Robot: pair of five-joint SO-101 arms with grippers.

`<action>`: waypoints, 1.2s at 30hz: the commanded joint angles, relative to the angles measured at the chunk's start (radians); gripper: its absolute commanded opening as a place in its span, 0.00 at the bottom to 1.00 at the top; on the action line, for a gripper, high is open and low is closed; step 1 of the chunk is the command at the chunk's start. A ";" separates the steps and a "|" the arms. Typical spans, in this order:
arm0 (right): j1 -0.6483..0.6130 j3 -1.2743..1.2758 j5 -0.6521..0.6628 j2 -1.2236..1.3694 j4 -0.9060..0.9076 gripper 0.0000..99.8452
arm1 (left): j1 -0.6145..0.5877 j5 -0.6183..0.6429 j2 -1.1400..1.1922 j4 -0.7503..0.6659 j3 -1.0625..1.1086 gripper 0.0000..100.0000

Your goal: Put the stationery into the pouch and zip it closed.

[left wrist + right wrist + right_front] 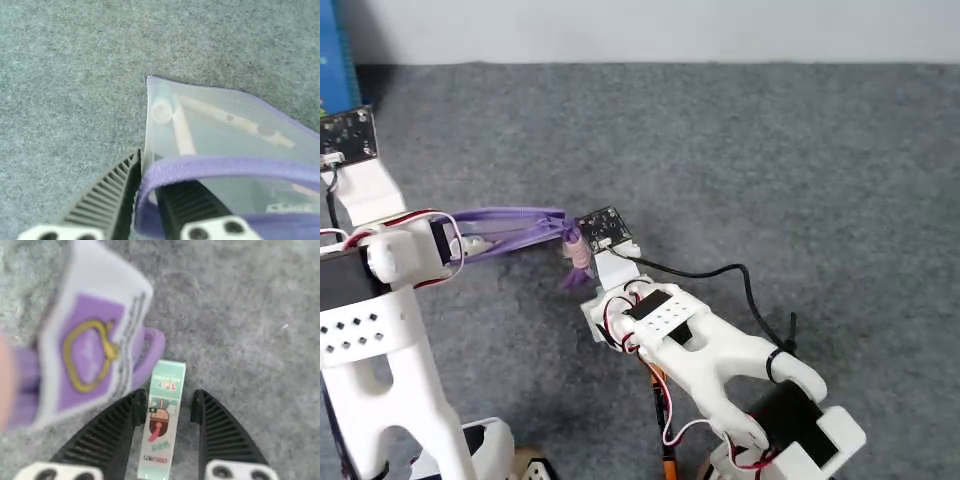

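The translucent plastic pouch with purple fabric trim (510, 228) appears to be held up off the grey carpeted bench (800, 160). Its long axis runs left to right, from the left gripper (145, 172) to a white-and-purple card tag with a gold ring (90, 347) dangling at its right end. The left gripper's jaws are pinching the purple rim at the pouch's left corner, with the trim passing between them. Pale stick-like pens (182, 130) already lie inside, slanting across one another.

The right gripper (168, 396) sits just on the near side of the tag end. Its jaws are spread and straddle a small pale-green rectangular block in a printed wrapper, which looks like an eraser (161, 430), lying flat on the bench. The eraser's long axis runs in line with the jaws, and its far short end points at the purple loop of trim beside the card tag. It lies closer to one jaw than to the other.

The step in hand looks like gripping this eraser. To do it well, centre the jaws on it first and close across its narrow width, so it does not twist. Press gently, since a wrapped block may slip. Lift it clear of the card tag and loop, which hang close enough to get caught. Carry it end-first toward the pouch mouth, with the left gripper holding the rim steady.
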 commanded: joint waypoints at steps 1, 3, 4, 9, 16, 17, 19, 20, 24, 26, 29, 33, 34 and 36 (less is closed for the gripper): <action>-0.004 -0.031 -0.008 -0.004 -0.019 0.15 | -0.005 0.012 -0.009 -0.034 -0.041 0.01; -0.001 -0.029 -0.008 -0.004 -0.018 0.10 | -0.005 0.012 -0.009 -0.034 -0.035 0.01; -0.001 -0.028 -0.008 -0.005 -0.018 0.05 | -0.005 0.012 -0.009 -0.035 -0.030 0.01; 0.010 0.034 0.011 -0.058 -0.016 0.00 | -0.003 0.011 -0.009 -0.049 -0.008 0.01; 0.050 0.201 0.078 -0.383 0.064 0.01 | 0.008 0.048 -0.009 -0.049 -0.007 0.01; 0.059 0.213 0.080 -0.444 0.097 0.01 | 0.021 0.052 -0.009 -0.049 -0.007 0.01; 0.074 0.222 0.080 -0.572 0.185 0.01 | 0.054 0.052 -0.009 -0.046 -0.007 0.01; 0.079 0.222 0.080 -0.633 0.232 0.01 | 0.072 0.054 -0.009 -0.044 -0.007 0.01; 0.085 0.222 0.107 -0.885 0.392 0.01 | 0.114 0.081 -0.005 -0.049 -0.007 0.01; 0.085 0.222 0.121 -1.006 0.453 0.01 | 0.124 0.083 -0.008 -0.051 -0.008 0.01; 0.082 0.221 0.124 -1.173 0.510 0.01 | 0.138 0.083 -0.009 -0.051 -0.008 0.01; 0.081 0.221 0.169 -1.334 0.512 0.01 | 0.150 0.083 -0.009 -0.051 -0.008 0.01; 0.081 0.218 0.173 -1.359 0.506 0.01 | 0.150 0.083 -0.009 -0.051 -0.008 0.01; 0.079 0.206 0.173 -1.391 0.475 0.01 | 0.153 0.083 -0.009 -0.051 -0.008 0.01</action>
